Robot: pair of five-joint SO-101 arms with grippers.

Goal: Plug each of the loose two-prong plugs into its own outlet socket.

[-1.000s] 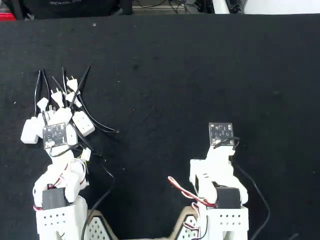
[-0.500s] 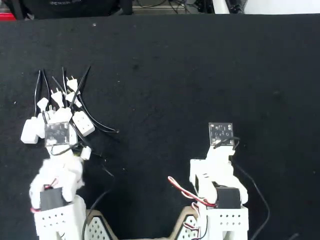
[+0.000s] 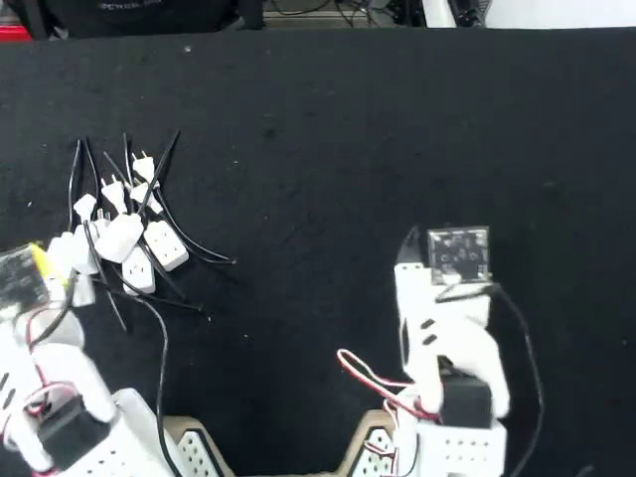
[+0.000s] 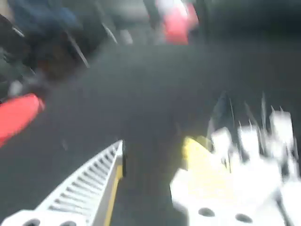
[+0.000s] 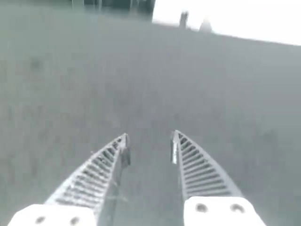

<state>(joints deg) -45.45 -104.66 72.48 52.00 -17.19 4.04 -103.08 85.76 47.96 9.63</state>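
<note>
While the black tabletop (image 3: 328,119) carries the right arm (image 3: 442,338) with its right gripper (image 5: 149,141) hanging jaws spread and well apart from the work, the left arm (image 3: 50,378) sits just beside the tangle. Its left gripper (image 4: 153,143) shows jaws seemingly parted around nothing. The white outlet sockets (image 3: 166,245) and corded two-prong plugs (image 3: 146,167) lie heaped at the left, so the step looks like the first approach. Next, one plug likely needs singling out and pinching by its body.

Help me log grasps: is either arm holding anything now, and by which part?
Nothing is held. The right gripper has its jaws open and empty; the left gripper, though blurred, shows jaws apart with nothing between.
</note>
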